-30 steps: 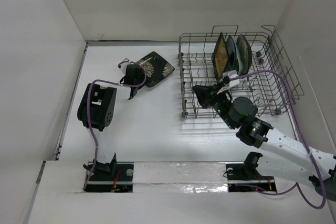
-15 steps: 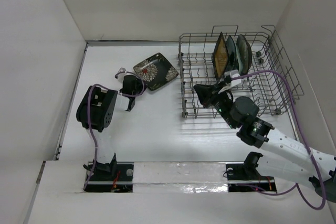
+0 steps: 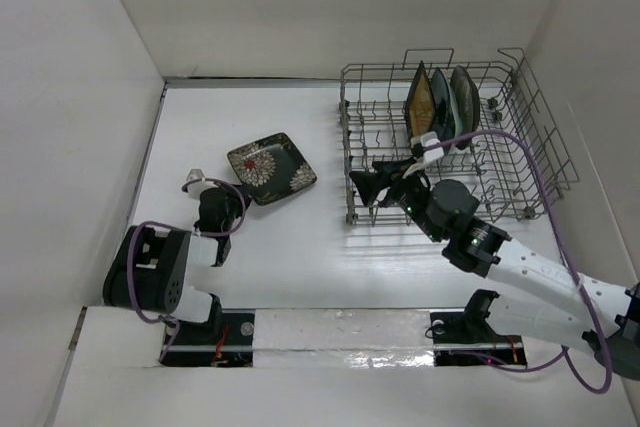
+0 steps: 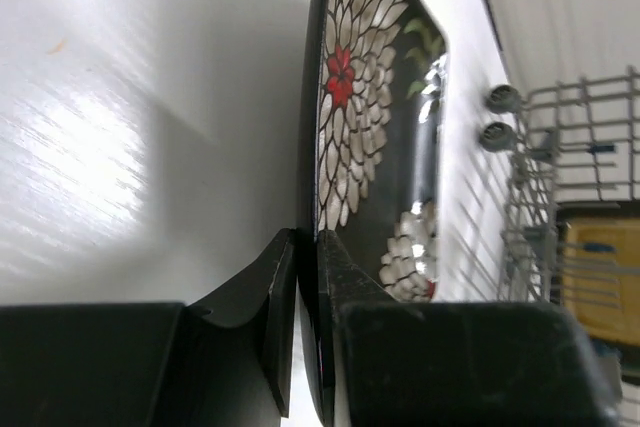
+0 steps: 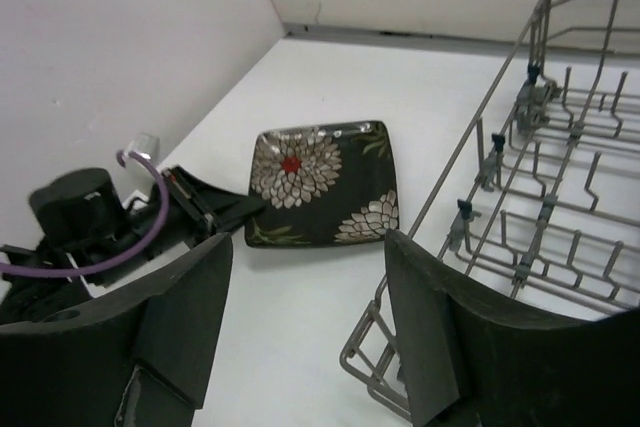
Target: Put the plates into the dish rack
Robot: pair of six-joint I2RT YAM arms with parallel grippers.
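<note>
The white tabletop (image 3: 300,257) carries the large grey wire dish rack with upright tines (image 3: 553,155) at the right of the overhead view. 3 plates already stand on edge in its upper part: a black square one with a yellow centre (image 3: 419,97), a dark teal rounded-square one (image 3: 441,99) and a pale mint one (image 3: 463,97). No round cream plate can be made out.

The black square plate with white flowers (image 3: 271,168) sits left of centre, well apart from the rack. The left pincer (image 4: 306,239) is clamped narrowly on its near rim. Whether the far edge touches the tabletop cannot be told.

The right pincer (image 5: 308,247) hangs wide and empty over the rack's lower-left corner, facing that plate.

Likely troubles:
- The grip takes only a thin bite of glossy rim, so the plate could pivot or slip out once lifted.
- The plate's path to the rack runs straight at the right arm, so the 2 arms may clash there.
- Carried low, the plate could strike the rack's left wall or its small wheels (image 4: 497,117).
- Lowered flat rather than on edge, it would jam on the tines.
</note>
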